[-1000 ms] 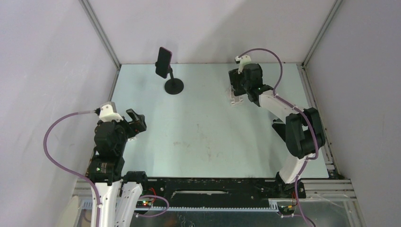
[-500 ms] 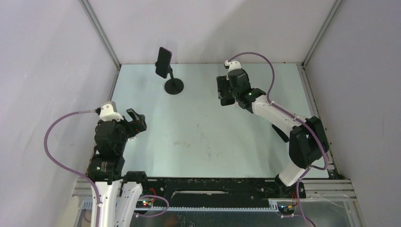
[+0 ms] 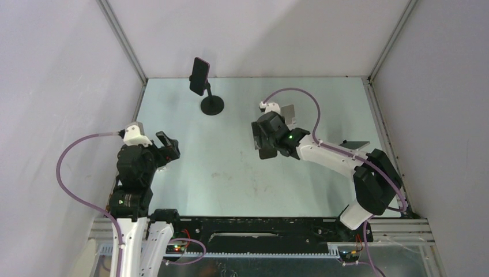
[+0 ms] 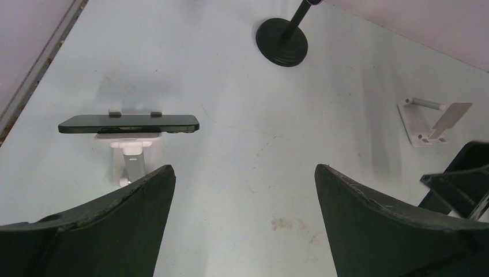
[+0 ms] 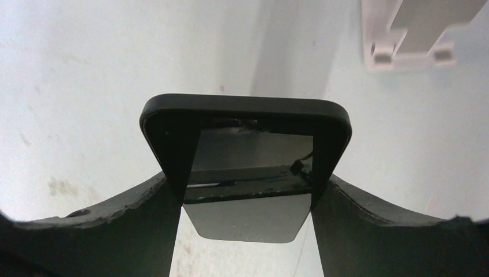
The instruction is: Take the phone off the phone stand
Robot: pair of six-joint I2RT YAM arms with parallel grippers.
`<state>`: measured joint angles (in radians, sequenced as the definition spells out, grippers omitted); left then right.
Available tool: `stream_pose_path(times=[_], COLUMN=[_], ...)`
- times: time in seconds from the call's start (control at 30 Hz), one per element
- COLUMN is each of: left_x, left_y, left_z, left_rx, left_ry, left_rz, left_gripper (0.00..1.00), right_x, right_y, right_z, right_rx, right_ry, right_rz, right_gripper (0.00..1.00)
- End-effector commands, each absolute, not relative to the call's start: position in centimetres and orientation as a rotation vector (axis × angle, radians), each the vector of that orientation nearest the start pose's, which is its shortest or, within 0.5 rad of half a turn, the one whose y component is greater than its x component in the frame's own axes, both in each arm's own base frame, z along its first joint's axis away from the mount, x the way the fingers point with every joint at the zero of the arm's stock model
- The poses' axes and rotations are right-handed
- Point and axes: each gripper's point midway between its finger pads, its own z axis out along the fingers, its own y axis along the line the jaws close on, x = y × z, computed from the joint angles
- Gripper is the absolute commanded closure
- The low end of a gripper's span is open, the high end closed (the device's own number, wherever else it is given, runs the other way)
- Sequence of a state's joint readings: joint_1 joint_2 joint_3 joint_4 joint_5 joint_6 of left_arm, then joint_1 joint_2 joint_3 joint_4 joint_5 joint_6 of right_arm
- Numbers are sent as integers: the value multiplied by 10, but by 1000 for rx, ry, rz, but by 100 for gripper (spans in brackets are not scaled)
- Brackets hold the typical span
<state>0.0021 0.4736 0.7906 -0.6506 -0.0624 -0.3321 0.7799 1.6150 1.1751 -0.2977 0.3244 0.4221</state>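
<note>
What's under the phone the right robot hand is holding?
Bare table shows below the phone in the right gripper. The empty white stand sits off to one side, not under it. The patch right behind the phone is hidden.

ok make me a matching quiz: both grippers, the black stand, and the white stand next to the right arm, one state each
1 left gripper
2 right gripper
3 black stand
4 white stand

a shut on a phone
b cradle bare
c fingers apart, nothing between
d upright phone on top

Pairs: 1-c, 2-a, 3-d, 4-b
</note>
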Motion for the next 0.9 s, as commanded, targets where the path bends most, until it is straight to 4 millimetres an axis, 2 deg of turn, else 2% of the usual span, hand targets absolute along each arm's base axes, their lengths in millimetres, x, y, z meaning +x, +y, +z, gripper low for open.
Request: stream_pose_path(times=[0.0, 0.27, 0.53, 0.87], left_x=[228, 228, 231, 232], left_y=[-8, -12, -12, -12], left_z=[251, 254, 250, 249], left_rx=[-321, -297, -305, -305], left_ry=[1860, 1847, 1872, 1876], left_rz=[-187, -213, -207, -208], left_gripper=[2, 2, 2, 2], right_x=[318, 279, 249, 238], right_y=[274, 278, 274, 265], right_z=[138, 102, 70, 49], right_rx=[-130, -143, -109, -63], right_ry=[2253, 2353, 2412, 2365], right_rz=[262, 254, 238, 174], right_gripper=[42, 40, 40, 33])
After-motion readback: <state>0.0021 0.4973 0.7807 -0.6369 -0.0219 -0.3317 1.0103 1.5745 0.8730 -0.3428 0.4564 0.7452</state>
